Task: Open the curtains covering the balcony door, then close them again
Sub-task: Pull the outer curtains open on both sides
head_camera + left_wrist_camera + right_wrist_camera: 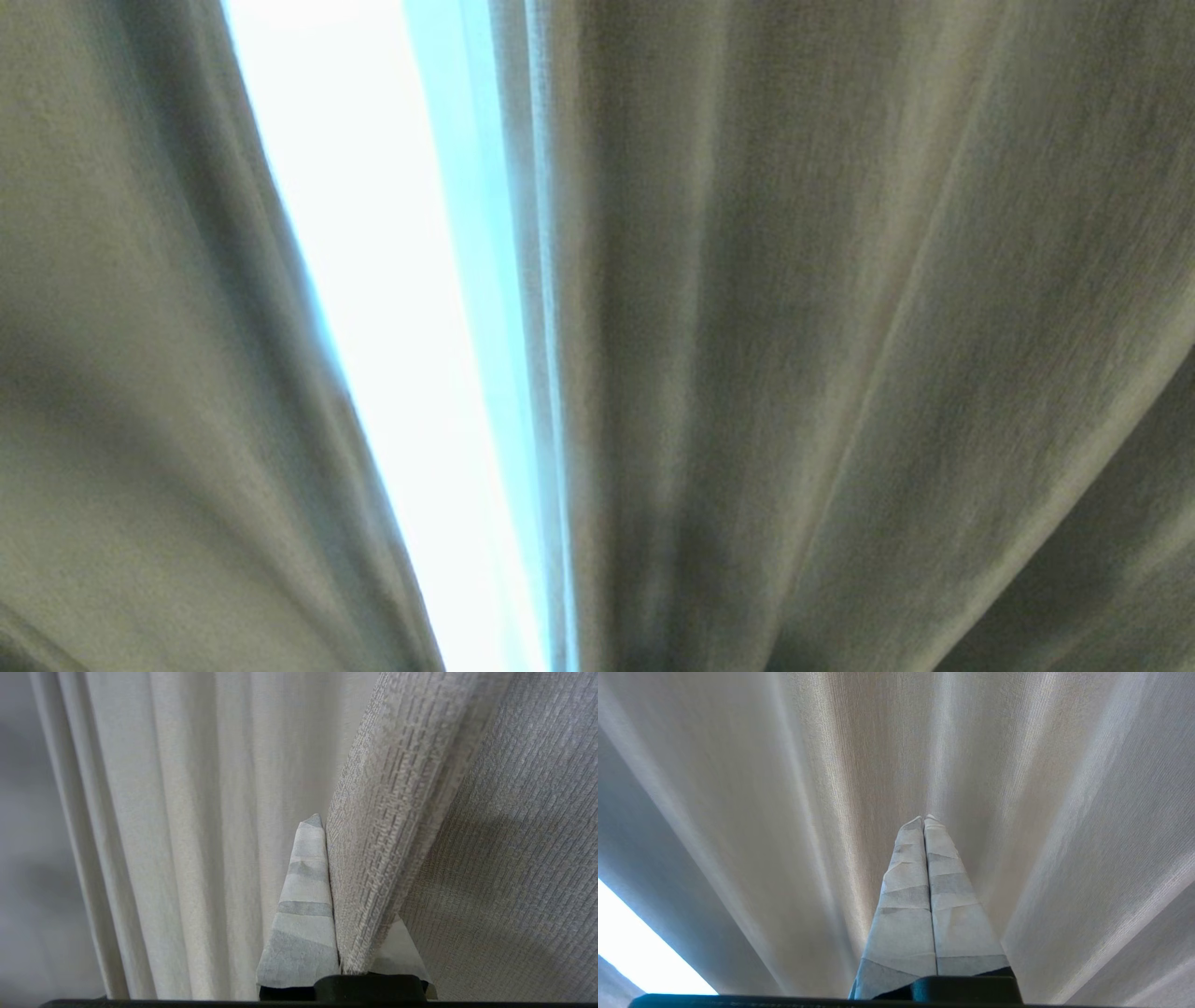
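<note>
Fig.: left gripper (343, 896) fingers pinching thick woven curtain edge (373, 858) w/ sheer curtain (187, 835) just beyond the tips, right gripper (925, 821) fingers pressed together, empty; risk: fold slips from pinch if pull outpaces the grip.

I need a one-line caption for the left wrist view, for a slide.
Left gripper shut on a fold of the coarse-woven curtain, with a smoother pale curtain panel hanging behind.
</note>
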Controlling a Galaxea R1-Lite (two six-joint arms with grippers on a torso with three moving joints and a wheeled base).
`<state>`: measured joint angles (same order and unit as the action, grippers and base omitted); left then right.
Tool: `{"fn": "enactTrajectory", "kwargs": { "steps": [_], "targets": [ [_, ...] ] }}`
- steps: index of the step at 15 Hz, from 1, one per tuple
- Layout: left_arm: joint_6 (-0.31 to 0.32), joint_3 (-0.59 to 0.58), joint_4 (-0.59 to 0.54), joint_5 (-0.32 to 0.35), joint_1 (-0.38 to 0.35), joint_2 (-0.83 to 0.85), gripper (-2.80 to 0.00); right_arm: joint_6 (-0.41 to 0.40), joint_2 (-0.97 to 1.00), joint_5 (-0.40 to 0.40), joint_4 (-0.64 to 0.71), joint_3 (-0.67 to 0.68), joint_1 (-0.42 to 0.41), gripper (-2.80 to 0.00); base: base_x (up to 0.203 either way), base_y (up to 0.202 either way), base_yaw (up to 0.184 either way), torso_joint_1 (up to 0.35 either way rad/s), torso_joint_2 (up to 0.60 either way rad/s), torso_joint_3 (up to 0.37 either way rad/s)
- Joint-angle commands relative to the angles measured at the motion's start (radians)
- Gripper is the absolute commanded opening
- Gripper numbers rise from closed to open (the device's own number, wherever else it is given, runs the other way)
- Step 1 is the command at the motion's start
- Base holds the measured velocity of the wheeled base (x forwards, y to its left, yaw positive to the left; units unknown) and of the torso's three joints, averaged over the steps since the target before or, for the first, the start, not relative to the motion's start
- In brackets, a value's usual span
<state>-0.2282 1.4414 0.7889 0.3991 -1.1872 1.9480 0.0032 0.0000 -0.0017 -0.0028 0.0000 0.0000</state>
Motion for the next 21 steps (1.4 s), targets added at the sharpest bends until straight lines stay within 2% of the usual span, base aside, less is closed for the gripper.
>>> {"fn": "enactTrajectory", "kwargs": {
  "steps": [1, 9, 13, 17, 21],
  "targets": [
    [-0.003, 0.017, 0.007, 0.008, -0.008, 0.019, -2.8, 0.0, 0.0, 0.0, 0.0, 0.0, 0.0, -2.8, 0.0, 0.0, 0.0, 0.0, 0.0, 0.0],
    [-0.006, 0.051, 0.006, 0.1, 0.017, -0.073, -2.8, 0.0, 0.0, 0.0, 0.0, 0.0, 0.0, -2.8, 0.0, 0.0, 0.0, 0.0, 0.0, 0.0],
    [-0.007, 0.05, 0.004, 0.107, 0.055, -0.136, -2.8, 0.0, 0.0, 0.0, -0.002, 0.0, 0.0, -2.8, 0.0, 0.0, 0.0, 0.0, 0.0, 0.0],
    [-0.007, 0.041, 0.003, 0.121, 0.13, -0.181, -2.8, 0.0, 0.0, 0.0, 0.0, 0.0, 0.0, -2.8, 0.0, 0.0, 0.0, 0.0, 0.0, 0.0],
    [-0.004, -0.007, 0.005, 0.121, 0.159, -0.216, -2.8, 0.0, 0.0, 0.0, 0.0, 0.0, 0.0, -2.8, 0.0, 0.0, 0.0, 0.0, 0.0, 0.0]
  ]
}}
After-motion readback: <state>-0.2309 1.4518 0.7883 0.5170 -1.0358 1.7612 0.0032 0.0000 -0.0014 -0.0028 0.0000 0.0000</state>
